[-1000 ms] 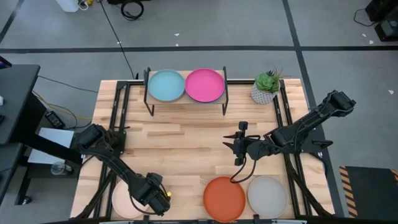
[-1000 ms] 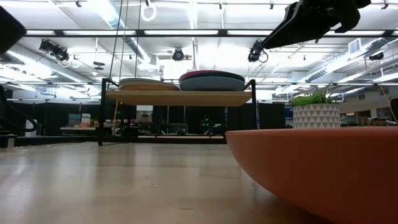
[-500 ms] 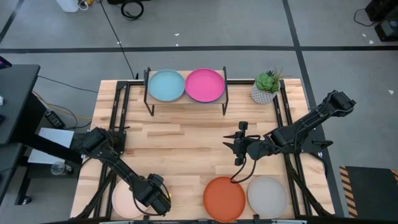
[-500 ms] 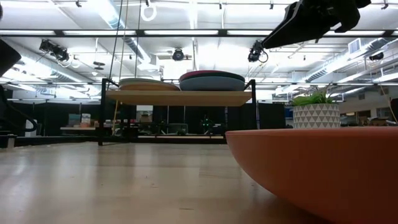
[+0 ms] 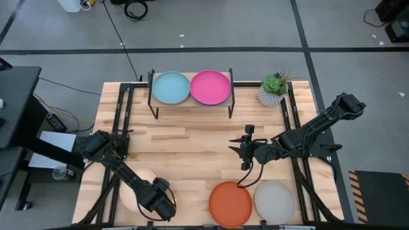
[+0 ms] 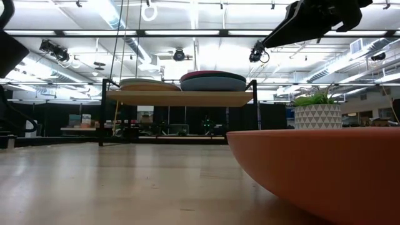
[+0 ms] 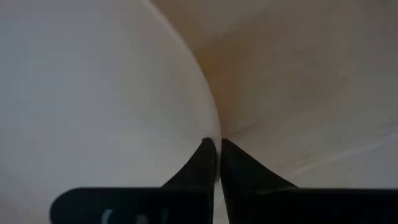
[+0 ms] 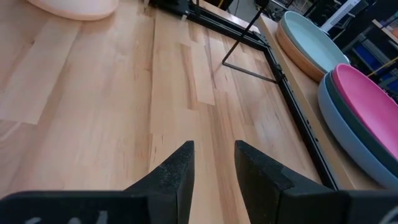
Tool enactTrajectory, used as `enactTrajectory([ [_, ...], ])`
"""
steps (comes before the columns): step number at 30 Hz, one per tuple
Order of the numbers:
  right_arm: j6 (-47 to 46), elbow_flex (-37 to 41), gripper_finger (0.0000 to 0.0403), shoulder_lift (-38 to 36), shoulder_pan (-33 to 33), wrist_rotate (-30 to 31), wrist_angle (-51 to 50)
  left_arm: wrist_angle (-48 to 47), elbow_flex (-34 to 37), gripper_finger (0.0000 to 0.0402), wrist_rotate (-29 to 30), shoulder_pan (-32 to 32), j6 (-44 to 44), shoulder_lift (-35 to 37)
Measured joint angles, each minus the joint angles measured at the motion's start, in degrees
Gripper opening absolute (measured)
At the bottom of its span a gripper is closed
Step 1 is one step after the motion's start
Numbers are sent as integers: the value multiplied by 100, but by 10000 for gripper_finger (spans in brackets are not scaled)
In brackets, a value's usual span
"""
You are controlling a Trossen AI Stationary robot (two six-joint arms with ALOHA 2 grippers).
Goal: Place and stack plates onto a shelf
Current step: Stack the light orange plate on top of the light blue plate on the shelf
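My left gripper point(image 5: 160, 203) is near the table's near-left corner, shut on the cream plate point(image 5: 137, 190). My right gripper point(image 5: 243, 151) is open and empty over the table's middle right. The shelf point(image 5: 192, 101) stands at the far edge. It bears a light teal plate point(image 5: 171, 87) on a tan one and a pink plate point(image 5: 211, 87) on darker ones. Both stacks show in the low view point(image 6: 150, 84) point(image 6: 214, 81). The orange plate point(image 5: 231, 203) and the grey plate point(image 5: 275, 200) lie flat on the table at the near edge. My left gripper pinches the cream plate's rim point(image 7: 210, 127) between its two fingers, one on the plate's inner side and one on its outer side. It holds the rim on the plate's near-right side. Whether the plate is clear of the table, I cannot tell.
A potted plant point(image 5: 273, 89) stands at the far right, beside the shelf. Black frame rails point(image 5: 121, 121) run along the table's left and right sides. Bare wood lies between the shelf and the near plates.
The cream plate has shifted away from the table's near edge, toward the far edge and a little right. My left gripper has stayed almost in place on its rim. My right arm has kept still.
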State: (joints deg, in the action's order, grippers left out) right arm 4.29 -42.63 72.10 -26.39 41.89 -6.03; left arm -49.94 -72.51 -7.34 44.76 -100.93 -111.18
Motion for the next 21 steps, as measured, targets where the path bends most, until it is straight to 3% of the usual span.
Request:
enactTrajectory([
  [7,22,0,121,0,0,-3,3,-1239,-955,16,361,-152,803,-14],
  [15,22,0,121,0,6,-137,222,-4004,-3242,15,2486,-591,2220,-5],
  [18,35,-2,121,49,38,-373,470,-3848,-3531,15,2944,-999,3481,137],
  [21,74,-2,121,214,44,-472,577,-4023,-3737,15,3040,-1641,4554,187],
])
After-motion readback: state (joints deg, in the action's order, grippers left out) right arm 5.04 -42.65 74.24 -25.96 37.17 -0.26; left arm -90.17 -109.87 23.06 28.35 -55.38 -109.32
